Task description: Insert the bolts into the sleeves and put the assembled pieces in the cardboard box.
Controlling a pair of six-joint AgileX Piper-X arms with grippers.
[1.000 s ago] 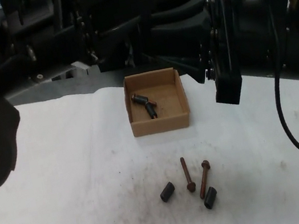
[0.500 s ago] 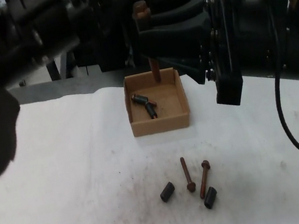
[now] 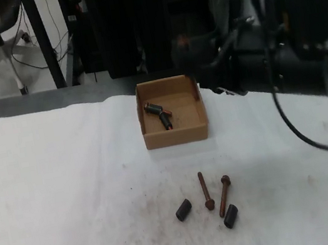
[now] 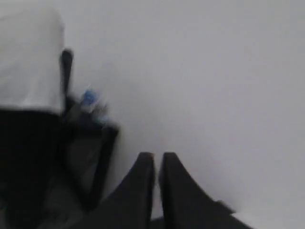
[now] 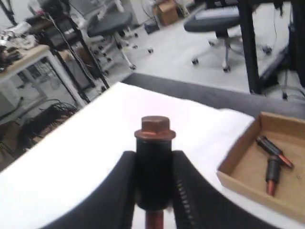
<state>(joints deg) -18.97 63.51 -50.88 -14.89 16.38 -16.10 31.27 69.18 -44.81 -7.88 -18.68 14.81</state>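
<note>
White-clothed bench: right gripper clamped on sleeved bolt, raised by cardboard box far-right corner, likely for drop-in beside two finished pieces. Left gripper closed together, empty. Loose bolts, sleeves nearer.

Bright, even, diffuse light. White table nearly washed out. Faint soft shadows beside bolts and cardboard box. Black arm lacks detail.
</note>
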